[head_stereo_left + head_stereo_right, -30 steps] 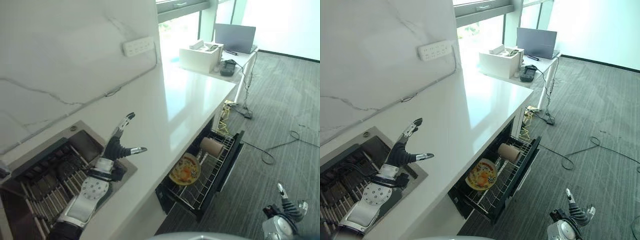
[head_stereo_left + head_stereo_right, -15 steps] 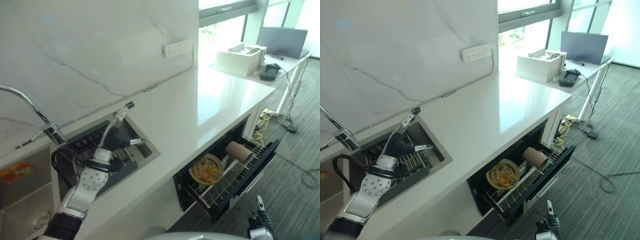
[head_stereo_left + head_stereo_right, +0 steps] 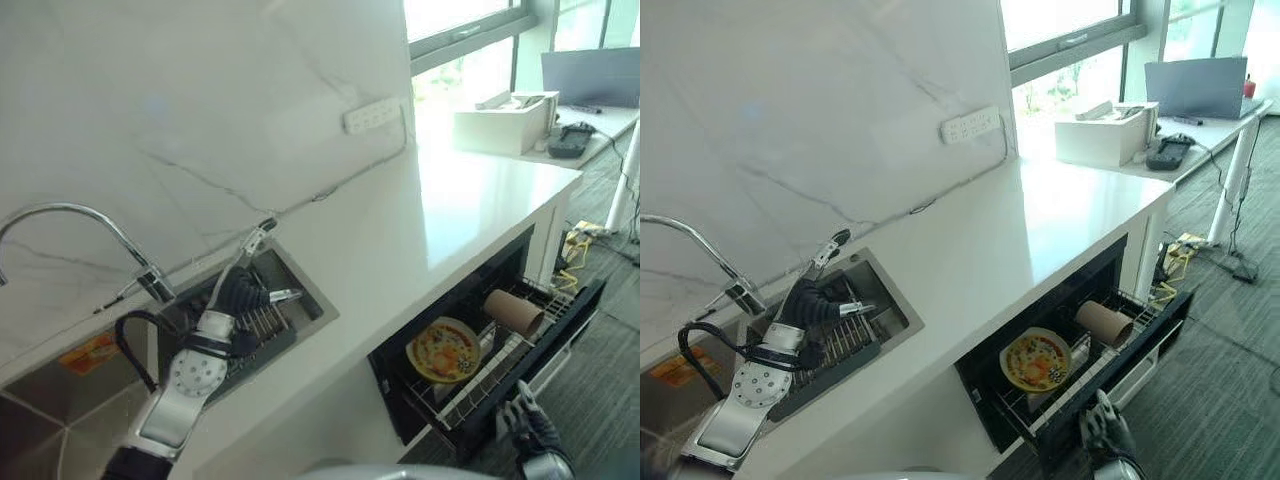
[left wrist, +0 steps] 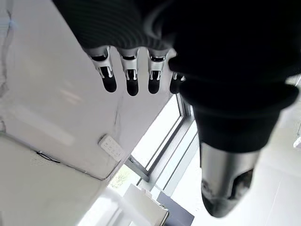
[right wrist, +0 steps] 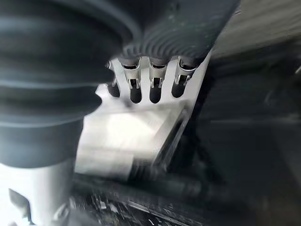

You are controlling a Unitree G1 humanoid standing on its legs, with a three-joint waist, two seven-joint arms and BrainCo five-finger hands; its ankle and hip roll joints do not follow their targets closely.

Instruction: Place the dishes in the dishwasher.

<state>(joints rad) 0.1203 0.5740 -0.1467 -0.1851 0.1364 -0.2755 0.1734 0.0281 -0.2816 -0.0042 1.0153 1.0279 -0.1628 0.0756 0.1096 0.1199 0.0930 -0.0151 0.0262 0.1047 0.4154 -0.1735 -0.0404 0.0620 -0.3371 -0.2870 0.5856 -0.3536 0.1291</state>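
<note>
Well, the plate [image 3: 443,349], yellow with an orange and red pattern, is lying face up in the dishwasher rack [image 3: 480,375], which is sticking out from under the white countertop [image 3: 400,235] at about 4 o'clock in the head views. A brown cup [image 3: 513,312] is lying on its side in the same rack, just past the plate toward 2 o'clock; whether the two are touching is hard to make out. The far back of the rack is sitting in shadow under the counter.

The right hand [image 3: 1105,435] is hanging low at 5 o'clock, just in front of the rack's outer edge, its fingers [image 5: 150,89] reaching out straight and holding nothing; part of it is being cut off by the bottom of the view. Its wrist view is too smeared to tell what lies beyond the fingertips.

The left hand [image 3: 240,295] is hovering over the sink [image 3: 300,290] at about 9 o'clock, spread open, one finger pointing up toward the marble wall [image 3: 200,110] and the thumb [image 3: 283,295] jutting sideways, empty. Under it, a dark ribbed dish-drying rack is lying in the basin, with the hand covering part of it. A curved tap [image 3: 90,220] is arching over the sink's far side.

At 1 o'clock a power strip [image 3: 373,116] is fixed on the wall, and beyond the counter's end a white box [image 3: 1105,133] and a laptop [image 3: 1195,85] are sitting on a desk.
</note>
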